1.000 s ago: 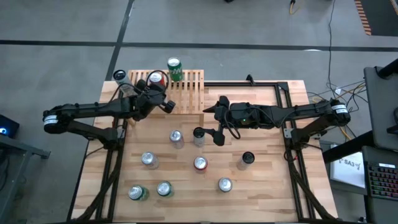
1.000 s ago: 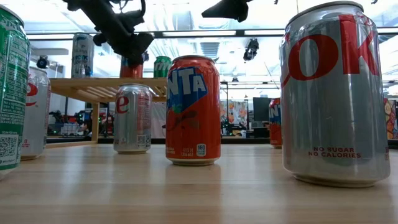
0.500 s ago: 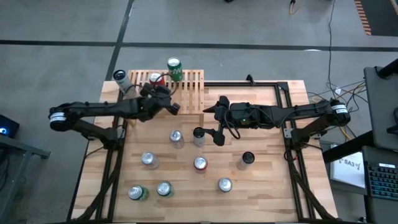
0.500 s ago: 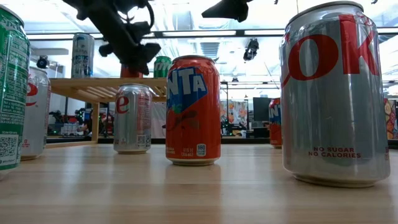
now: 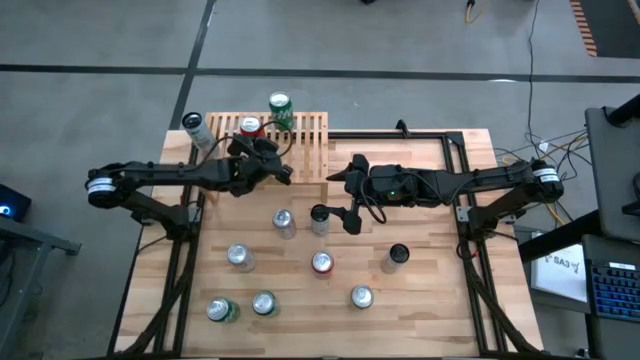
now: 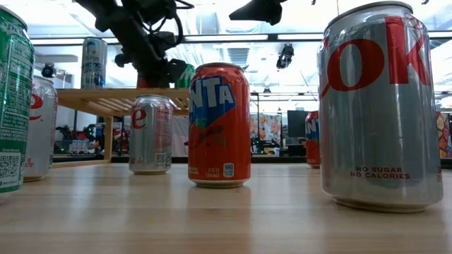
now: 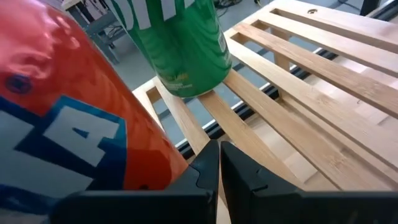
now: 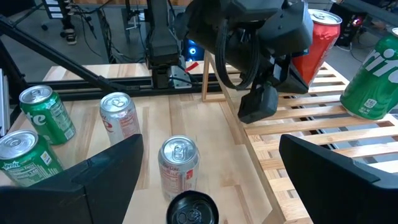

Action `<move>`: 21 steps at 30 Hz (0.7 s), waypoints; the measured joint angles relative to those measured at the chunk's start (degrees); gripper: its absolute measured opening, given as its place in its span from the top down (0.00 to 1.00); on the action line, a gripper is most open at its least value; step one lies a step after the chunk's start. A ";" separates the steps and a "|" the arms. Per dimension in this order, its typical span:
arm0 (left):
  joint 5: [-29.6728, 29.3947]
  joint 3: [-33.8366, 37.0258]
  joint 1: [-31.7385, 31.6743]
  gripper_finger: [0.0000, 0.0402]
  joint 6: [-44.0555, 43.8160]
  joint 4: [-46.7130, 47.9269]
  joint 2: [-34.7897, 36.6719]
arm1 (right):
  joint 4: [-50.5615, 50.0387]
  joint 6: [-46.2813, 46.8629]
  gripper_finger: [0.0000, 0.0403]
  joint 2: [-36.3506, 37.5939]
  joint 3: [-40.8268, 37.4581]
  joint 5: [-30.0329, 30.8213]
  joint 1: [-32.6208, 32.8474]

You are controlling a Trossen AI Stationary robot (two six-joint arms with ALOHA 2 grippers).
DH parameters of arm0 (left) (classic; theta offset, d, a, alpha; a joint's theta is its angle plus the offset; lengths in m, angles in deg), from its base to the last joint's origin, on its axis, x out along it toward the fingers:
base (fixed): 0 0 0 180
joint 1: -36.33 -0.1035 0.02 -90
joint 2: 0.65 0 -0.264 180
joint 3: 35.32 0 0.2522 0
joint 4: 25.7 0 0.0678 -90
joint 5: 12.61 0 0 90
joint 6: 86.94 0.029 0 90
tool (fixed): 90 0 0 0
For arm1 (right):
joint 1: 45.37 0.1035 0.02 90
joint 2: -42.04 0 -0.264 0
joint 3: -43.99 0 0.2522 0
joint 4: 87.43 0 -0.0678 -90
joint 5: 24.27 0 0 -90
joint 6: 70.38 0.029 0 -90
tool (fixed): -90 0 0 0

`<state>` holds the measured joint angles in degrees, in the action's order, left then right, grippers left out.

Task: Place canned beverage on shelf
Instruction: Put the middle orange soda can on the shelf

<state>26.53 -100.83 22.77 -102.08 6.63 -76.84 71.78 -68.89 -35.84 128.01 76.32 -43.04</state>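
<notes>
Left hand (image 5: 283, 174) is over the shelf (image 5: 305, 150), above its slats near the edge that faces the loose cans. Fingers (image 7: 208, 171) clenched flat together, nothing between them. In the left wrist view they sit over a slat, with the red can (image 7: 74, 118) just beside them and the green can (image 7: 177, 43) farther along the slats.

Shelf: light wood, slatted top, at the far left of the surface (image 5: 430, 290). It carries three cans in the high view:
- green can (image 5: 280, 108) upright at the far edge;
- red can (image 5: 249, 127) upright, close to the left hand, free of the fingers;
- a silver can (image 5: 194, 128) at the left end.

Right hand (image 5: 340, 195) is near the middle of the surface, just beside the shelf's near corner. Fingers (image 8: 93, 171) released and spread wide, holding nothing. In the right wrist view a black-topped can (image 8: 193, 210) lies between them, and a silver can (image 8: 179, 162) stands just beyond it; I cannot tell whether the fingers touch the black-topped can.

Loose cans stand upright on the surface, well apart from the shelf: silver, red-topped, black-topped and green ones spread across the near half.

Low view: an orange can (image 6: 219, 123) and a large silver can (image 6: 378, 106) in the foreground, with the shelf (image 6: 120, 99) behind them and the left arm (image 6: 141, 39) above it.
</notes>
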 joint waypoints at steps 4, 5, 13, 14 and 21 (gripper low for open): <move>-1.75 -0.05 0.00 1.00 -0.27 1.59 1.10 | -0.02 0.00 0.10 0.00 0.00 0.00 0.01; -1.75 -0.05 0.00 1.00 -0.45 2.15 1.40 | -0.02 0.00 0.10 0.00 0.00 0.00 0.00; -1.65 -0.09 0.02 1.00 -0.90 3.69 2.39 | -0.09 0.00 0.10 0.00 0.00 0.00 0.01; -1.64 -0.09 0.02 1.00 -1.00 4.03 2.39 | -0.09 0.00 0.10 0.00 0.00 0.00 0.01; -1.67 -0.11 0.02 1.00 -2.93 7.33 2.39 | -0.11 0.02 0.10 0.00 0.00 0.00 0.02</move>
<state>24.86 -100.94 22.79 -105.01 13.95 -74.45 71.67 -68.87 -35.84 128.01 76.32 -43.02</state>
